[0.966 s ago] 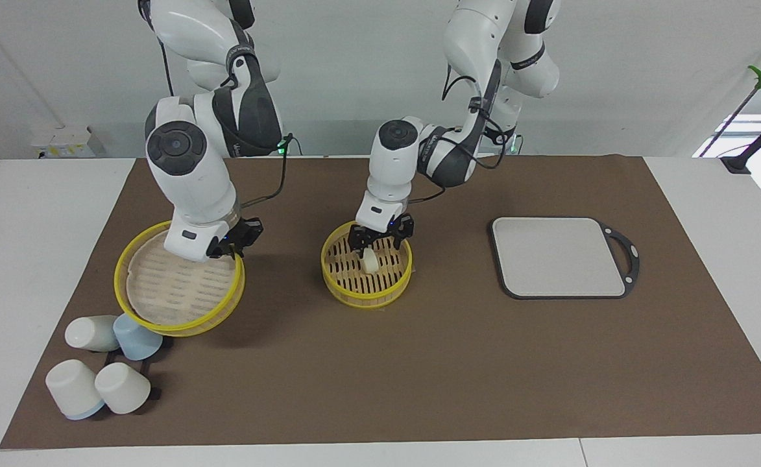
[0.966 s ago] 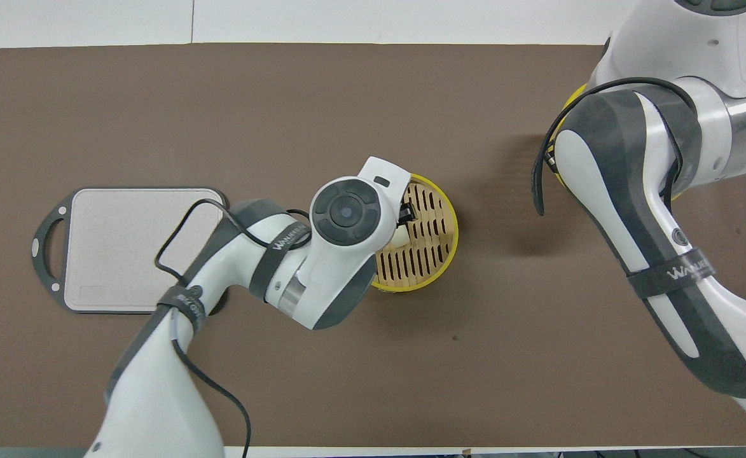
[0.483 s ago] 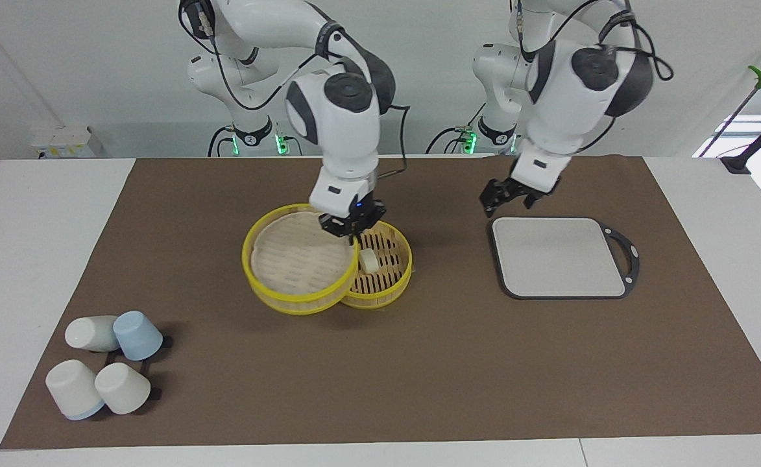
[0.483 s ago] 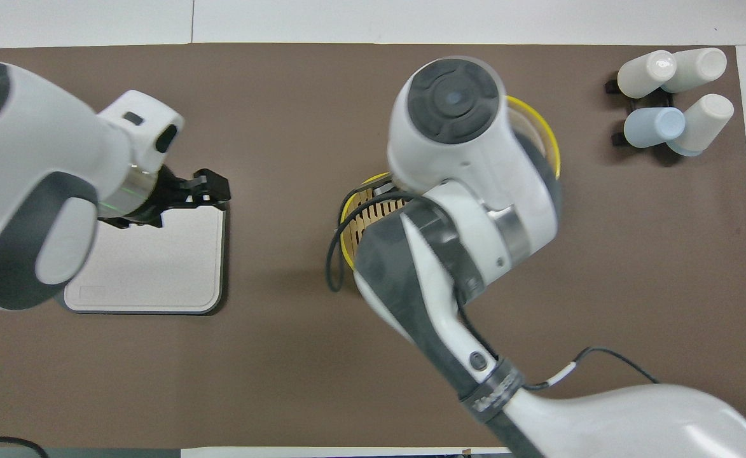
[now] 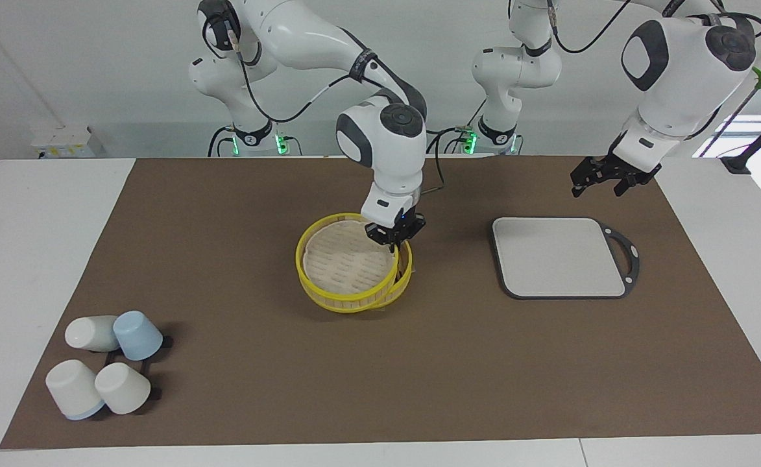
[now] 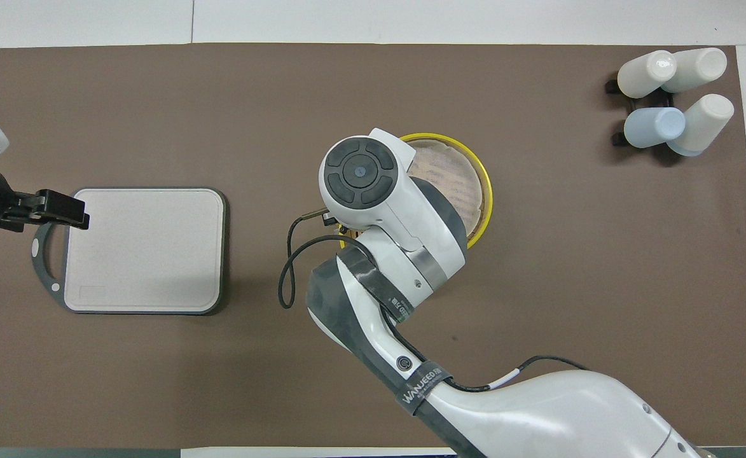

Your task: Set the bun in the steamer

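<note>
Right gripper [image 5: 393, 235] clamped on steamer [image 5: 353, 305] lid rim mid-table, nearly seated; bun hidden, presumably inside; left gripper [image 5: 604, 178] waits, fingers apart.

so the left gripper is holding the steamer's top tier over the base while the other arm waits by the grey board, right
Not quite: the right gripper, not the left, holds the top tier by its rim over the steamer base. The facing view shows that arm coming from the right arm's base. The left gripper is the one waiting up by the grey board.
</note>
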`<action>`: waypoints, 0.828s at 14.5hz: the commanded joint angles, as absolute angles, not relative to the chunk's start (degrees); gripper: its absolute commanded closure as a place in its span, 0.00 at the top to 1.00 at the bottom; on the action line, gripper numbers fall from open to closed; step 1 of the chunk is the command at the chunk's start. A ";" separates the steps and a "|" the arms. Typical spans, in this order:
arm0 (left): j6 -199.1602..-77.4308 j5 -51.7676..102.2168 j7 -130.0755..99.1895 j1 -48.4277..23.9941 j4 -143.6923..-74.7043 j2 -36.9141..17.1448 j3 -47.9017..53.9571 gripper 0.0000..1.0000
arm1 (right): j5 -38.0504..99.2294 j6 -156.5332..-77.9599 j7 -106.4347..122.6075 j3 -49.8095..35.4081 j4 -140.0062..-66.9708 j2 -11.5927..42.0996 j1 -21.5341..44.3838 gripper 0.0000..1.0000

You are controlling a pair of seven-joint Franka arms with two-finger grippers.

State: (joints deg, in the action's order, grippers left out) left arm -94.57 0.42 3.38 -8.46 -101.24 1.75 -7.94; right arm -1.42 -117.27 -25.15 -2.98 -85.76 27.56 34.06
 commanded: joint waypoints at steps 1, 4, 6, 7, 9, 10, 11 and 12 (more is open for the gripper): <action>-92.90 -2.28 4.57 -8.26 -101.34 2.99 -6.94 1.00 | 4.63 -119.18 -28.73 -3.25 -88.42 25.58 34.63 0.00; -91.85 -2.46 4.92 -8.44 -100.37 2.90 -6.94 1.00 | 6.07 -119.53 -30.41 -3.25 -88.42 25.49 35.42 0.00; -91.67 -2.46 5.01 -8.44 -99.41 2.55 -6.94 1.00 | 6.06 -119.62 -30.41 -3.25 -88.68 25.40 35.51 0.00; -91.32 -2.29 5.27 -8.44 -98.71 2.29 -7.12 1.00 | 6.06 -119.79 -30.41 -3.25 -89.12 25.23 35.51 0.00; -90.71 -1.15 5.45 -8.35 -96.95 1.67 -7.29 1.00 | 5.98 -120.93 -30.76 -3.25 -90.69 24.61 36.03 0.00; -90.36 -0.19 5.36 -8.35 -96.16 1.32 -7.38 1.00 | 5.98 -121.63 -31.72 -3.16 -91.83 24.26 37.43 0.00; -89.92 0.43 5.36 -8.44 -95.28 1.14 -7.73 1.00 | 5.80 -123.21 -32.60 -3.08 -93.15 23.82 37.79 0.00; -89.22 0.96 5.36 -8.61 -94.66 1.06 -8.26 1.00 | 5.80 -124.79 -32.78 -3.16 -94.47 23.47 37.88 0.00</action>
State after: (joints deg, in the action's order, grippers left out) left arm -91.94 -0.46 4.29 -8.51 -97.80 2.29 -7.33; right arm 4.50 -120.62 -30.36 -2.99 -89.20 26.05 36.55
